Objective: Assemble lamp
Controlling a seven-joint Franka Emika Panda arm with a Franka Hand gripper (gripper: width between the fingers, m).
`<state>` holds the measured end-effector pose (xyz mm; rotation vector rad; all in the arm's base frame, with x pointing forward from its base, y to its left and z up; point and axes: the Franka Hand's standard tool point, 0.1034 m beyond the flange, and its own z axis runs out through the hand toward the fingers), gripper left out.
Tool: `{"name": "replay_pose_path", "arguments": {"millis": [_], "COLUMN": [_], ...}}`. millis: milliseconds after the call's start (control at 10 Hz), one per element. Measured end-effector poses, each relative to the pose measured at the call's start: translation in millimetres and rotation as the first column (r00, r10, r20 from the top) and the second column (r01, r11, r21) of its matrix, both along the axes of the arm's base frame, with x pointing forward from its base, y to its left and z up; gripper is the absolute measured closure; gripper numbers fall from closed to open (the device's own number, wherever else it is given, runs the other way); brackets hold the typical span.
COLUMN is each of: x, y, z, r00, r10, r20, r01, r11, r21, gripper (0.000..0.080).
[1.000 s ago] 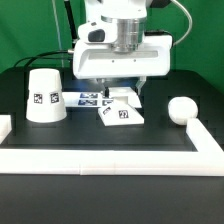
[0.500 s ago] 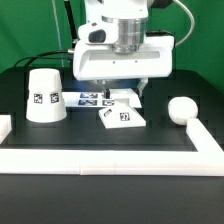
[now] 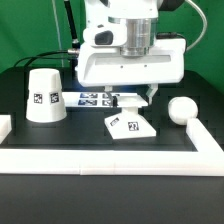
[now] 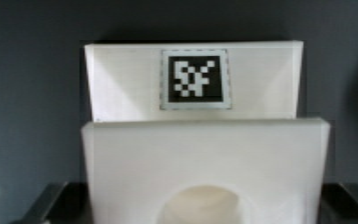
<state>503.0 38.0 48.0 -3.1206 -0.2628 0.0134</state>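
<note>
A white robot arm is bending low over a black work surface, its two-finger claw gripping the square top of the small white plastic lamp base. The base is sitting near the middle of the surface, just in front of the thin white marker board. It is upright, with its black-and-white square tag facing up and forward.

In the wrist view, the base is filling the space between the dark fingers, which are pressing in from either side, and its tag is showing plainly. A rounded hollow is showing in the base's near face.

The larger white truncated-cone shade is standing narrow end up on the exterior view's left, well apart from the base and showing a tag of its own. The white ball-like bulb is resting on the exterior view's right, near a raised white border that is running along the front and right side of the surface.
</note>
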Motion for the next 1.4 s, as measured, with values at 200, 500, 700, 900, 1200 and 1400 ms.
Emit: {"name": "replay_pose_path", "arguments": {"millis": [200, 500, 700, 900, 1200, 1400], "x": [21.5, 44.2, 60.2, 74.9, 94.1, 103.9], "y": [8.7, 24.7, 34.1, 39.4, 46.8, 50.1], "z": [0.2, 0.6, 0.9, 1.1, 1.4, 2.0], "r00": [1.000, 0.999, 0.998, 0.996, 0.995, 0.994], "r10": [-0.001, 0.001, -0.013, -0.016, -0.033, -0.065], "r20": [0.025, 0.052, 0.069, 0.087, 0.098, 0.085], "r01": [0.001, -0.002, 0.012, 0.014, 0.031, 0.063], "r11": [1.000, 1.000, 1.000, 1.000, 0.999, 0.998], "r21": [0.004, 0.009, 0.014, 0.018, 0.024, 0.031], "gripper": [0.0263, 0.0263, 0.0263, 0.0263, 0.0263, 0.0263]}}
